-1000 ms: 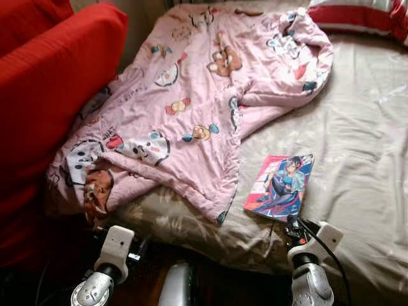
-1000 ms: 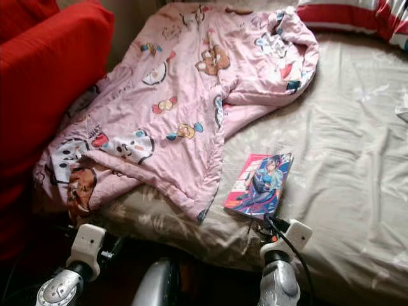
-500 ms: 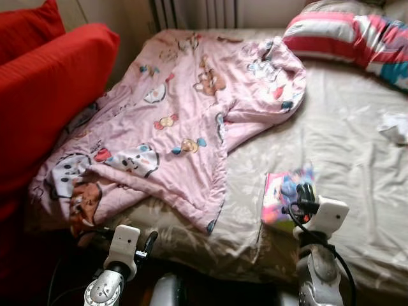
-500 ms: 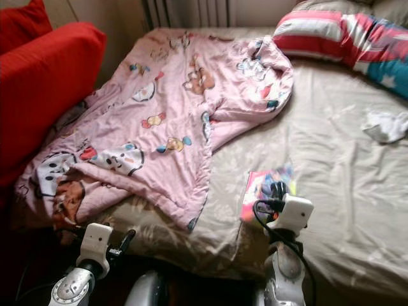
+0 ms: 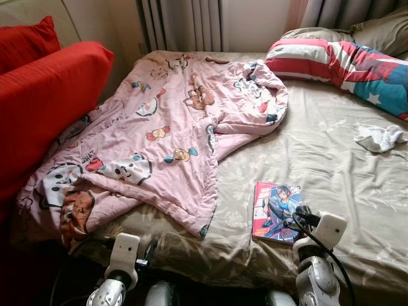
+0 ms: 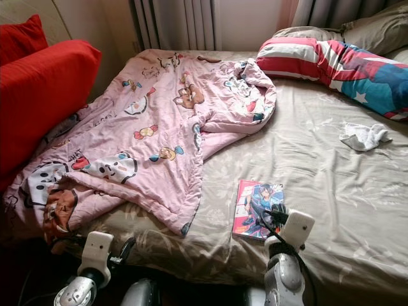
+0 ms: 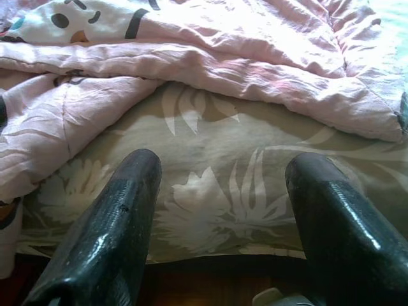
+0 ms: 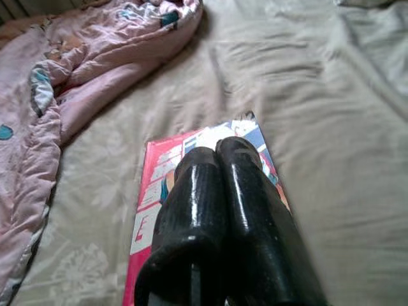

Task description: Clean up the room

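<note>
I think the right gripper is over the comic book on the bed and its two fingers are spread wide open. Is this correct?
Not quite. The right gripper is over the comic book on the bed, but its fingers are pressed together, not spread wide. The right wrist view shows this.

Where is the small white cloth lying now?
In the left eye view the white cloth lies on the bed sheet at the robot's far right, just below the striped pillow.

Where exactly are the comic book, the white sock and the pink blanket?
comic book (image 5: 275,210), left eye view, cover's middle.
white sock (image 5: 377,138), left eye view, its crumpled middle.
pink blanket (image 6: 153,121), right eye view, flat central part.
</note>
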Controlling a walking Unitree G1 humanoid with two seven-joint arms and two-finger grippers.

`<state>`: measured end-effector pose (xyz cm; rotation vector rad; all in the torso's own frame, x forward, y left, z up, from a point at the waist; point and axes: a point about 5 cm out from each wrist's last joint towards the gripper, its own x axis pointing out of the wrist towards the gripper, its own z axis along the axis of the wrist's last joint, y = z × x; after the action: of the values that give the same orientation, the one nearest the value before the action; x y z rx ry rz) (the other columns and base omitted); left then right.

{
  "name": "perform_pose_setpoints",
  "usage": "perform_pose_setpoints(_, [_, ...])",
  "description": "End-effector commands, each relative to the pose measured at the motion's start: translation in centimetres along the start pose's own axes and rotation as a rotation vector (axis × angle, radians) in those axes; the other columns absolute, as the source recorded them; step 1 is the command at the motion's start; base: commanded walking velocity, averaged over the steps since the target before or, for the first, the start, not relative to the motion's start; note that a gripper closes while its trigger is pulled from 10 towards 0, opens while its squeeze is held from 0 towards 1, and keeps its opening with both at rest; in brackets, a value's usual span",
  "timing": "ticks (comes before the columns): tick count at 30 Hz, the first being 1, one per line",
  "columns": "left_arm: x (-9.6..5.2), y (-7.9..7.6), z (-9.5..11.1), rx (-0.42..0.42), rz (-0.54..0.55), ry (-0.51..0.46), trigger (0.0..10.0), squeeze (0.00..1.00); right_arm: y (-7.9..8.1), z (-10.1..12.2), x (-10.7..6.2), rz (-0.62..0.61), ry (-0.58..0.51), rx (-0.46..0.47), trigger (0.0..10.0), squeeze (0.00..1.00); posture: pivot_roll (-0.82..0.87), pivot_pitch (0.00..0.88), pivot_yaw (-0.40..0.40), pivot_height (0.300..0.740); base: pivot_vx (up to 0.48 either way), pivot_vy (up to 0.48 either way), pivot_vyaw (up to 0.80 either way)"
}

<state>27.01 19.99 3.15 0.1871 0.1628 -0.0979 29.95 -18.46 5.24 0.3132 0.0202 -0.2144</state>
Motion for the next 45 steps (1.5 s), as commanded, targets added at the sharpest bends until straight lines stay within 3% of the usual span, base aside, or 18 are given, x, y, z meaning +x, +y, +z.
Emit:
perform_pose_setpoints(1, [-0.6, 0.8, -0.7, 0.011, 0.015, 0.026, 10.0, 0.0, -0.1, -0.6, -0.1, -0.021, 0.033, 0.016, 10.0, 0.0, 0.05, 0.155, 0.083, 0.591, 0.0, 0.0, 0.0])
perform_pose_setpoints(6, [-0.8, 0.5, -0.8, 0.015, -0.006, 0.029, 10.0, 0.0, 0.3, -0.4, 0.3, -0.005, 0.033, -0.047, 10.0, 0.0, 0.05, 0.168, 0.094, 0.591, 0.0, 0.0, 0.0])
perform_pose_setpoints(11, [-0.7, 0.2, -0.6, 0.015, -0.022, 0.02, 10.0, 0.0, -0.1, -0.6, 0.9, -0.032, 0.075, -0.005, 10.0, 0.0, 0.06, 0.191, 0.107, 0.591, 0.0, 0.0, 0.0])
perform_pose_setpoints(12, [-0.7, 0.2, -0.6, 0.018, -0.025, 0.019, 10.0, 0.0, -0.3, -0.7, 1.0, -0.053, 0.084, 0.016, 10.0, 0.0, 0.06, 0.193, 0.109, 0.591, 0.0, 0.0, 0.0])
perform_pose_setpoints(15, [-1.1, 0.6, -0.6, 0.029, -0.033, 0.017, 10.0, 0.0, -1.1, -0.9, 1.2, -0.157, 0.091, 0.208, 10.0, 0.0, 0.08, 0.203, 0.121, 0.591, 0.0, 0.0, 0.0])
perform_pose_setpoints(17, [-1.3, 0.8, -0.7, 0.034, -0.034, 0.021, 10.0, 0.0, -1.1, -0.8, 1.2, -0.166, 0.076, 0.258, 10.0, 0.0, 0.08, 0.204, 0.122, 0.591, 0.0, 0.0, 0.0])
perform_pose_setpoints(18, [-1.5, 1.0, -0.8, 0.038, -0.033, 0.025, 10.0, 0.0, -1.1, -0.9, 1.1, -0.178, 0.068, 0.267, 10.0, 0.38, 0.09, 0.211, 0.125, 0.591, 0.0, 0.0, 0.0])
perform_pose_setpoints(19, [-1.5, 1.0, -0.8, 0.038, -0.033, 0.025, 10.0, 0.0, -1.1, -0.9, 1.1, -0.178, 0.068, 0.267, 10.0, 0.38, 0.09, 0.211, 0.125, 0.591, 0.0, 0.0, 0.0])
perform_pose_setpoints(20, [-1.6, 1.1, -0.8, 0.041, -0.033, 0.028, 10.0, 0.0, -1.1, -0.9, 1.0, -0.185, 0.065, 0.287, 10.0, 0.99, 0.09, 0.214, 0.127, 0.591, 0.0, 0.0, 0.0])
perform_pose_setpoints(21, [-1.9, 1.3, -0.9, 0.046, -0.034, 0.031, 10.0, 0.0, -1.3, -1.2, 0.6, -0.205, 0.059, 0.312, 10.0, 1.0, 0.09, 0.219, 0.13, 0.591, 0.0, 0.0, 0.0])
perform_pose_setpoints(29, [-2.4, 1.1, -1.1, 0.052, -0.051, 0.042, 10.0, 0.0, -1.7, -2.8, -0.3, -0.196, 0.11, 0.316, 10.0, 1.0, 0.08, 0.229, 0.14, 0.591, 0.0, 0.0, 0.0])
perform_pose_setpoints(41, [-2.4, 1.3, -1.2, 0.064, -0.06, 0.051, 10.0, 0.0, -1.7, -3.5, -0.8, -0.22, 0.124, 0.411, 10.0, 1.0, 0.09, 0.222, 0.144, 0.591, 0.0, 0.0, 0.0])
perform_pose_setpoints(42, [-2.3, 1.3, -1.1, 0.065, -0.061, 0.05, 10.0, 0.0, -1.6, -3.5, -0.8, -0.218, 0.127, 0.422, 10.0, 0.78, 0.09, 0.223, 0.145, 0.591, 0.0, 0.0, 0.0])
perform_pose_setpoints(43, [-2.3, 1.4, -1.1, 0.067, -0.06, 0.05, 10.0, 0.0, -1.6, -3.7, -0.8, -0.221, 0.137, 0.438, 10.0, 0.0, 0.09, 0.226, 0.145, 0.591, 0.0, 0.0, 0.0])
perform_pose_setpoints(45, [-2.3, 1.4, -1.1, 0.068, -0.059, 0.05, 10.0, 0.0, -1.5, -3.8, -0.8, -0.225, 0.141, 0.453, 10.0, 0.0, 0.09, 0.227, 0.146, 0.591, 0.0, 0.0, 0.0])
